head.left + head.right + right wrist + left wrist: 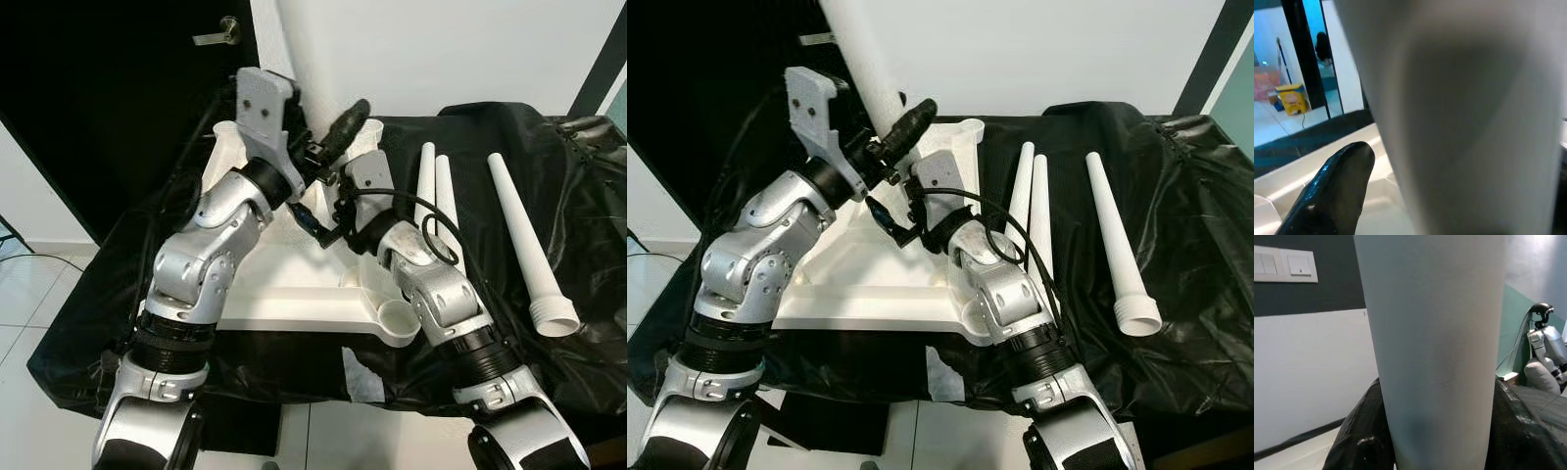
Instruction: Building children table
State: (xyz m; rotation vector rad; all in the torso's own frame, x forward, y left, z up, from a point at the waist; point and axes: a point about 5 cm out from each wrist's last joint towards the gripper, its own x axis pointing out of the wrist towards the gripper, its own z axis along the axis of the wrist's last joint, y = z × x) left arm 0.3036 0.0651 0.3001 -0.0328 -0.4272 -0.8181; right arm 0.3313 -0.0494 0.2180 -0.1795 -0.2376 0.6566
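Right eye view: the left hand [890, 137] pinches a white tapered plastic leg [862, 64], held over the middle of the white upturned plastic tabletop [872, 284]. The right hand [890, 213], just below, cannot be judged. Three more white legs [1112, 245] lie right of the tabletop on the black-draped desk [1205, 255].
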